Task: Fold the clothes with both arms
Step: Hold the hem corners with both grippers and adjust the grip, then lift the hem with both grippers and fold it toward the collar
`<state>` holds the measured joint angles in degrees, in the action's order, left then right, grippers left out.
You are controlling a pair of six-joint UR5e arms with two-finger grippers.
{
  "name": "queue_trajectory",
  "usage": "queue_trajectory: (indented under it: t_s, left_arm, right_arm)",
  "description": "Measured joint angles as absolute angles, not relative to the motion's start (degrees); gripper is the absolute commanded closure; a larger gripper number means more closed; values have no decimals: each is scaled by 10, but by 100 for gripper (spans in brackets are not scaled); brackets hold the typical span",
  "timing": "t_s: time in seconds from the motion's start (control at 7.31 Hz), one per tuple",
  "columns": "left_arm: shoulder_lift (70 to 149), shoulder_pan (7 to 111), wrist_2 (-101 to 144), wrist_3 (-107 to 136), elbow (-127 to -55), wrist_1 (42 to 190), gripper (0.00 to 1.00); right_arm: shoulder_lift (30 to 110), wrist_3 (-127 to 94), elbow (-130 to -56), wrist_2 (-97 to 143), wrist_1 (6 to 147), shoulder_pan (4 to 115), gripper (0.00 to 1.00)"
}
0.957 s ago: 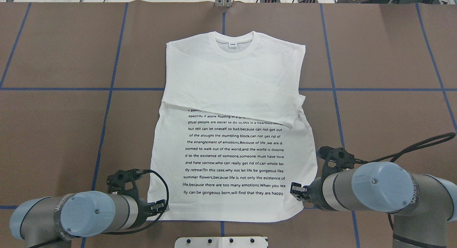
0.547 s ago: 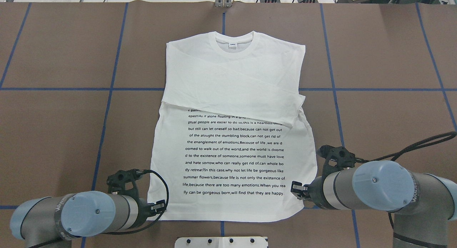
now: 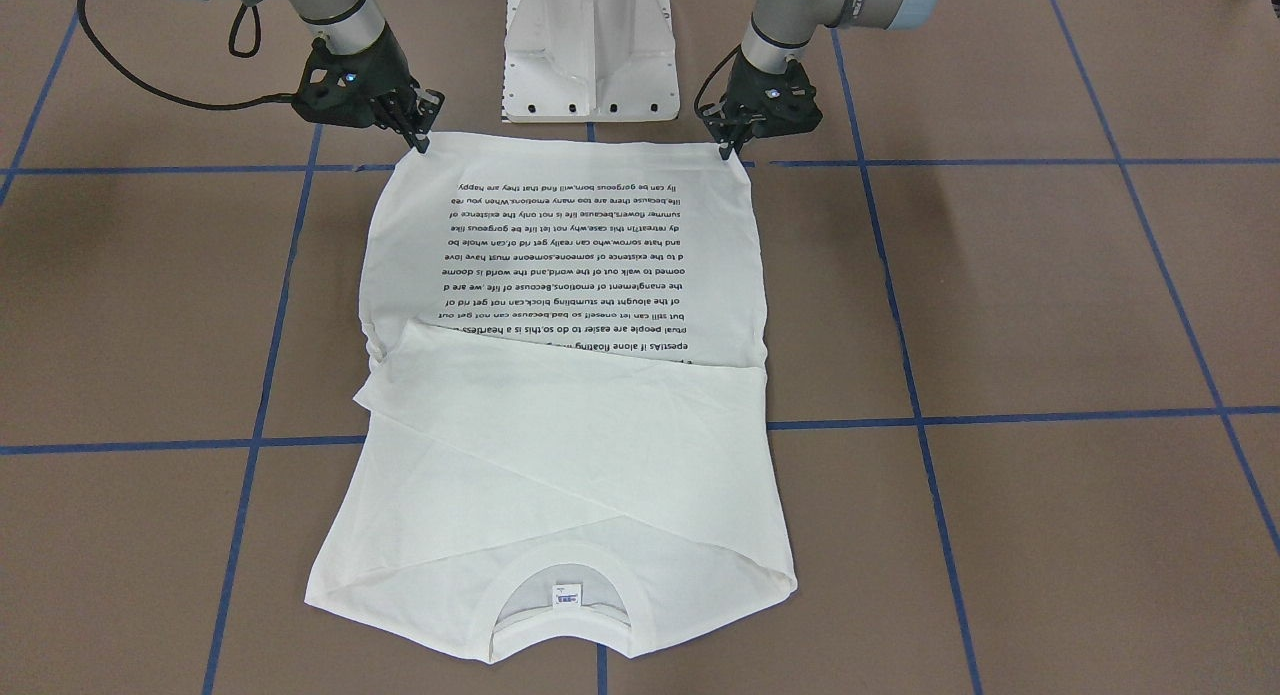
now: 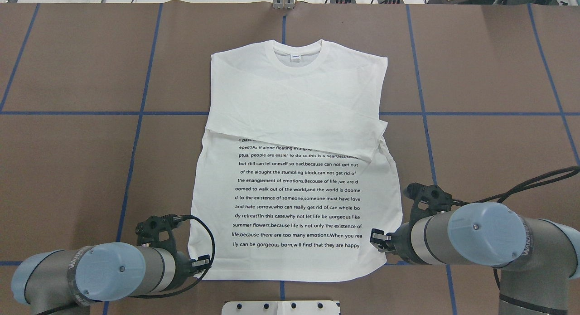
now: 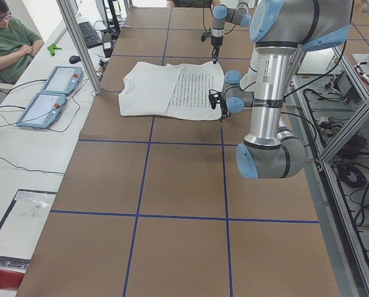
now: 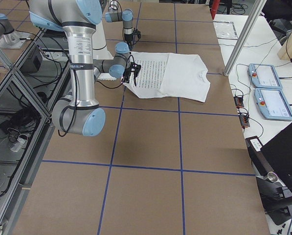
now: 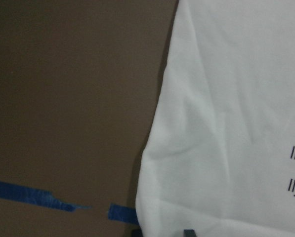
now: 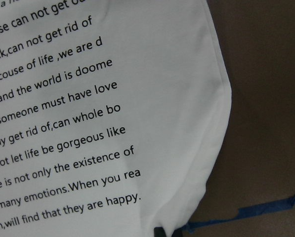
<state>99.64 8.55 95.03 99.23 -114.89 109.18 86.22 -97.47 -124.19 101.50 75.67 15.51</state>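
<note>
Brown desk [image 4: 68,170], marked with blue tape lines, is carrying one white long-sleeved T-shirt [image 4: 294,102]. The shirt is lying flat directly in front of the white pedestal base [image 3: 590,45], hem nearest the base and collar [image 4: 312,63] farthest from it. Both sleeves are lying folded across the chest, covering the top of the printed text block [image 4: 297,197], which is facing up. The neck label [image 4: 295,57] is showing inside the collar.

Left arm [image 4: 113,272] is reaching out from the base to the hem corner on its own side; right arm [image 4: 476,235] is doing likewise at the opposite hem corner. Left fingers [image 4: 200,262] are sitting at the very corner of the cloth, touching its edge. Right fingers [image 4: 377,238] are meeting the hem corner in the same manner. Right pair is pinching the fabric. Whether left pair is spread or pinching it cannot be told: the left wrist view is cutting off the tips.
</note>
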Motion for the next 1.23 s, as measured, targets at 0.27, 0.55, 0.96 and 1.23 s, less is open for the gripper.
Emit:
queue_trajectory:
  t_s: [0.27,0.55,0.96,1.23]
  left_arm:
    - [997,86,951,992,-1151,1092,100]
    - [985,89,952,992,-1185,1090,100]
    - [930,92,979,992,-1288,1084,100]
    - [898,90,1002,995,-1354,1081,100]
  right_arm:
    - [862,-975,-1242,1015,757,155,100]
    - [862,-975,-1249,1018,757,161,100]
    - [867,-974,-1292,1128,756,214,100]
    - [870,-974,-1324,1239,756,250,100]
